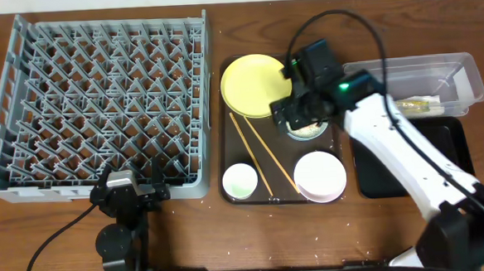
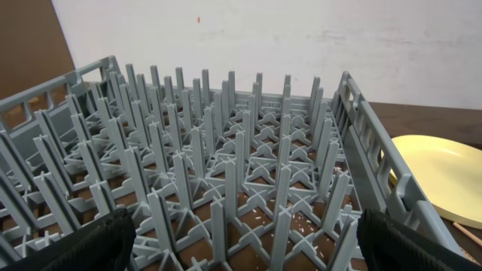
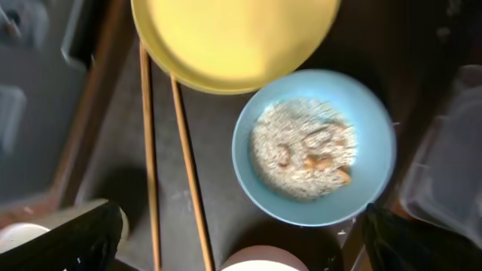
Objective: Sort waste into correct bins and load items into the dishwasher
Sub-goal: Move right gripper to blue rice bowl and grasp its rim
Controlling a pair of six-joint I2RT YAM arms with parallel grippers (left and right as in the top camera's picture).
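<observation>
The right gripper (image 3: 241,245) hovers wide open and empty over the round light blue bowl (image 3: 373,173) of whitish rice scraps (image 3: 301,147), on the dark brown serving tray (image 3: 233,218). A tilted lift would likely spill the scraps. The left gripper (image 2: 241,248) is wide and empty.

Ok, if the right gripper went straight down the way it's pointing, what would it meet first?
Probably the light blue bowl holding food scraps; the open right gripper hangs above it, though depth is unclear.
</observation>
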